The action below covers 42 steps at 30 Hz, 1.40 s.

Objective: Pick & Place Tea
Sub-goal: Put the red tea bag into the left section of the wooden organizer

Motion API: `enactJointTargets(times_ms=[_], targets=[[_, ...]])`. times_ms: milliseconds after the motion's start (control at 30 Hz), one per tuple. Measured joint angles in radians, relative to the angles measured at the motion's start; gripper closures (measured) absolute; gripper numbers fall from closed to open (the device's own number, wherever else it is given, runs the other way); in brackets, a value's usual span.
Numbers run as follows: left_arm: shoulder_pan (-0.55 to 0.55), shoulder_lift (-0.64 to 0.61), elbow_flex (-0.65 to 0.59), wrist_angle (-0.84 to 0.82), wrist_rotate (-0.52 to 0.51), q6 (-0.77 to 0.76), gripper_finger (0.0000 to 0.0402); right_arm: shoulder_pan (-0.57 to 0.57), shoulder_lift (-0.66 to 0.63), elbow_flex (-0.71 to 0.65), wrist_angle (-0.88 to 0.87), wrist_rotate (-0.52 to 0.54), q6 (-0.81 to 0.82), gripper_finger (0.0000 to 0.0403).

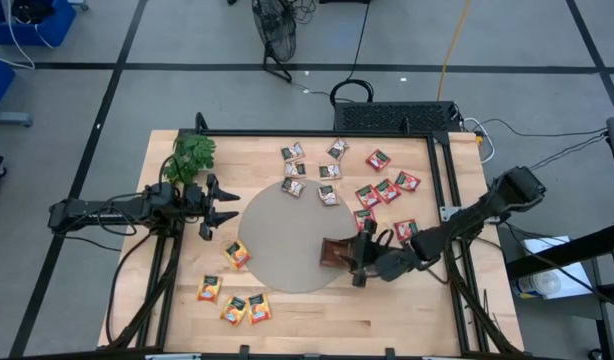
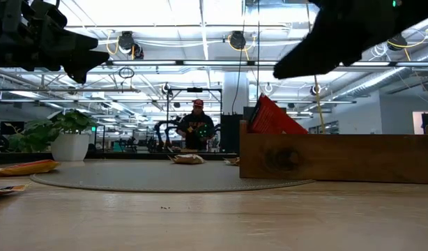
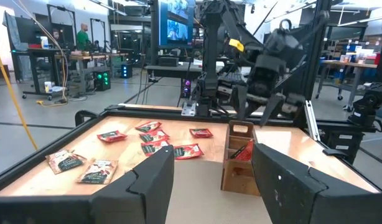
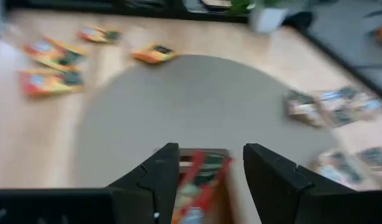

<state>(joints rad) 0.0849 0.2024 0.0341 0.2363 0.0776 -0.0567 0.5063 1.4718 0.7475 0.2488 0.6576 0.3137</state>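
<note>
A: What is seen on the desk (image 1: 387,315), starting with the largest things?

B: A round grey mat (image 1: 282,240) is laid at the middle of the wooden desk. At its right edge a brown wooden tray (image 1: 337,254) is set, and a red sachet (image 2: 273,117) is seen standing tilted inside it, its upper part showing above the tray wall in the low view. A green leafy sprig in a white pot (image 1: 192,152) is placed at the far left corner.

A: How are the tea sachets described, and where are they found?

B: Small flat squares are seen, each with a dark printed patch. Red ones (image 1: 387,190) are scattered to the right of the mat, grey-white ones (image 1: 307,175) along its far edge, and orange-yellow ones (image 1: 232,295) at the near left, one of them lying just on the mat's rim.

A: What is noted of the right claw (image 1: 362,270)?

B: It is held directly over the tray, fingers (image 4: 160,171) parted on either side of the red sachet; no grip on it can be made out.

A: And the left claw (image 1: 225,205)?

B: It is held wide apart and empty at the left of the mat, above the desk.
</note>
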Motion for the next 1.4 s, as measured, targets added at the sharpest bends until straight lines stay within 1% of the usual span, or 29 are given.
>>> enactJointTargets(times_ms=[100, 167, 667, 1033, 1167, 1300, 1400], targets=[[0.000, 0.000, 0.000, 0.000, 0.000, 0.000, 0.0188, -0.022, -0.009, 0.000, -0.017, -0.109, 0.084, 0.0240], [0.000, 0.000, 0.000, 0.000, 0.000, 0.000, 0.0188, -0.030, -0.006, 0.000, -0.023, -0.139, 0.122, 0.0239], [0.000, 0.000, 0.000, 0.000, 0.000, 0.000, 0.0188, -0.068, 0.088, 0.000, -0.020, -0.136, 0.172, 0.0238], [0.000, 0.000, 0.000, 0.000, 0.000, 0.000, 0.0188, -0.089, 0.101, 0.001, 0.026, -0.139, 0.173, 0.0238], [0.000, 0.000, 0.000, 0.000, 0.000, 0.000, 0.0188, -0.101, 0.143, 0.002, 0.032, -0.150, 0.173, 0.0239], [0.000, 0.000, 0.000, 0.000, 0.000, 0.000, 0.0188, -0.115, 0.201, 0.033, 0.035, -0.173, 0.167, 0.0239], [0.000, 0.000, 0.000, 0.000, 0.000, 0.000, 0.0188, -0.123, 0.215, 0.043, 0.034, -0.183, 0.164, 0.0239]])
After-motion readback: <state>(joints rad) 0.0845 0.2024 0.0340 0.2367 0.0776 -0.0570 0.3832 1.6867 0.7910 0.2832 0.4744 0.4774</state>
